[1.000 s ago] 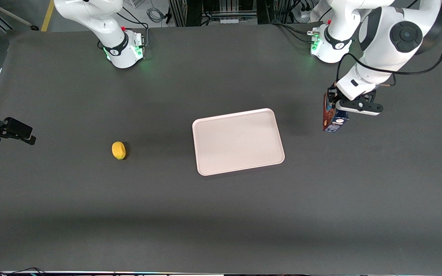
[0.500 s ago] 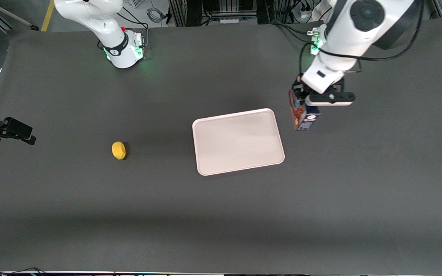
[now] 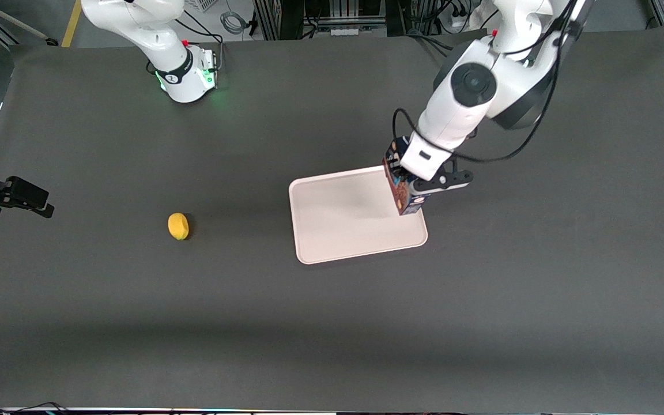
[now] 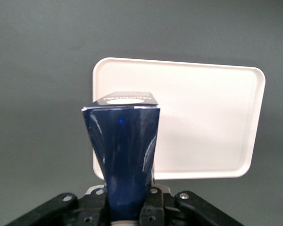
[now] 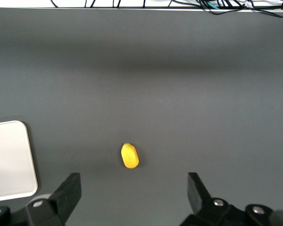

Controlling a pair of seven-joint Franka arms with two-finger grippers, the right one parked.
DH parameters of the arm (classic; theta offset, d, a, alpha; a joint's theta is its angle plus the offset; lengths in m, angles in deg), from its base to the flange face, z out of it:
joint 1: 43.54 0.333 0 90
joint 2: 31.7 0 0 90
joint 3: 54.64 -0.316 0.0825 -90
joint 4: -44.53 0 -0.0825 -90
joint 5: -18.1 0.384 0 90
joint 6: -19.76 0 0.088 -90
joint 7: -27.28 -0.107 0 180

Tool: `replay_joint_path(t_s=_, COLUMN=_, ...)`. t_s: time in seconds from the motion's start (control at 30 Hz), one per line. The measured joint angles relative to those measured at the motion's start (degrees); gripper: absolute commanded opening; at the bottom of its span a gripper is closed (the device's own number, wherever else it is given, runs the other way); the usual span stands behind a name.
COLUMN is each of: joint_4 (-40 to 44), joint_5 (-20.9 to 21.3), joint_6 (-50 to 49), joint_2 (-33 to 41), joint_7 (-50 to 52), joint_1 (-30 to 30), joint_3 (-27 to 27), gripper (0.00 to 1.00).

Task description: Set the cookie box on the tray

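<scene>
While end effector grips one cookie box, one tray

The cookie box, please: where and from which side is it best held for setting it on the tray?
As now: the gripper is shut on the cookie box at its upper end, pinching its slim width from above. The box hangs upright over the tray, its lower end free.

Left gripper clamped (pointing down)
</scene>
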Motion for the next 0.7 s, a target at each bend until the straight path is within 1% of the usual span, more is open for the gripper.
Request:
replay_joint_path(t_s=0.1, joint_4=-0.15, joint_5=2.57, joint_6=2.82, joint_2=-3.12, joint_7=2.79, joint_1=-0.43, joint_3=0.13, gripper=0.14)
replay_joint_path(t_s=0.27, joint_4=-0.98, joint_5=8.40, joint_6=7.35, joint_2=-7.75, joint_7=5.67, joint_1=-1.20, joint_3=0.12, gripper=0.14)
replay_joint_path(t_s=0.33, joint_4=-1.47, joint_5=9.82, joint_6=9.00, joint_2=-9.05, joint_7=6.38, joint_1=-1.34, joint_3=0.11, gripper=0.14)
replay_joint_path(t_s=0.47, joint_4=-2.08, joint_5=11.47, joint_6=11.64, joint_2=-11.01, joint_7=6.88, joint_1=-1.45, joint_3=0.06, gripper=0.14)
replay_joint_path(t_s=0.7, joint_4=-2.62, joint_5=13.56, joint_6=13.52, joint_2=-12.44, joint_7=7.65, joint_1=-2.14, joint_3=-0.61, gripper=0.15)
